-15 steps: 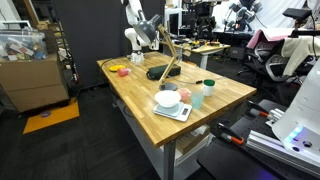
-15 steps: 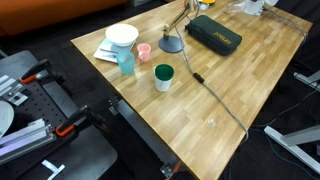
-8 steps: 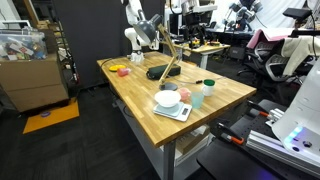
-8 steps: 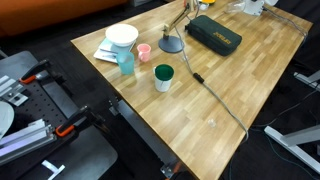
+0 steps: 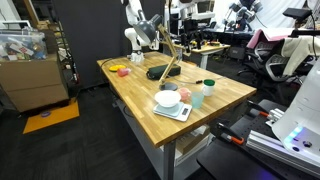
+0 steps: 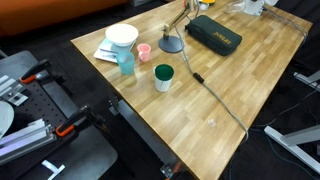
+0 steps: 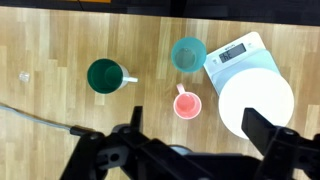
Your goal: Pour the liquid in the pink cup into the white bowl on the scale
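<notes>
- End effector [image 7: 192, 113]: fingers spread wide, nothing pinched. It hangs high over the cup cluster and looks straight down in the wrist view.
- Small pinkish-red cup [image 7: 186, 104] [image 6: 144, 52]: upright on the light wooden tabletop [image 6: 230, 95], just beside the bowl rim and not held. Can't tell the contents from these views.
- Round plain white bowl [image 7: 256, 103] [image 6: 122, 35] [image 5: 168, 98]: sits on the flat pale grey-white kitchen scale [image 7: 240, 52] [image 6: 106, 52], right at one corner of the tabletop. The bowl covers most of the slab; the display end sticks out.
- Pale mint cup [image 7: 188, 54] [image 6: 126, 62]: upright, just beside the display end of the scale and near the pink cup. Can't tell whether it touches either.
- Green-topped white cup [image 7: 103, 75] [image 6: 163, 77]: upright, further along the same tabletop edge, apart from the other two cups.
- Flat black rectangular case [image 6: 214, 34]: lies near the far edge, well apart from the cups.
- Grey cable [image 6: 215, 95]: runs across the middle of the tabletop toward the right edge.
</notes>
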You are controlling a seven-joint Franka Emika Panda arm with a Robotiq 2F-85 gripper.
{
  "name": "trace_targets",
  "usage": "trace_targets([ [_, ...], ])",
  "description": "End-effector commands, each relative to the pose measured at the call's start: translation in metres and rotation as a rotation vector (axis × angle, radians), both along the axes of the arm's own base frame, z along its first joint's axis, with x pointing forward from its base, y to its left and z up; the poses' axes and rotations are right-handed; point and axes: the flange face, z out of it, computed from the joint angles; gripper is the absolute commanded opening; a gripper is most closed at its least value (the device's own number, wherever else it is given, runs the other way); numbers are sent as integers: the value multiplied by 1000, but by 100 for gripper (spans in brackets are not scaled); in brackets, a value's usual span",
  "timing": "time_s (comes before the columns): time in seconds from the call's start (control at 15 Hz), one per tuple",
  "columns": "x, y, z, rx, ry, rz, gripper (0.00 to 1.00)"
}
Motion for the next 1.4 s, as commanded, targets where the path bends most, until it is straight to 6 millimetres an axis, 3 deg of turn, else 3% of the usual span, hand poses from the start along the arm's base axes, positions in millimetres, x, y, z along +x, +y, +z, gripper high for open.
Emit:
trace_targets([
  [0.0, 4, 5, -44, 77, -36, 33, 100],
  [0.27, -5, 12, -105, 123, 38, 69, 100],
  [0.33, -2, 13, -98, 96, 35, 48, 100],
  [0.47, -3, 13, -108, 96, 52, 50, 100],
  [0.87, 2, 11, -103, 106, 30, 43, 100],
  [1.07, 7, 1, -123, 150, -9, 47, 100],
  [1.33, 5, -10, -169, 223, -14, 68, 100],
])
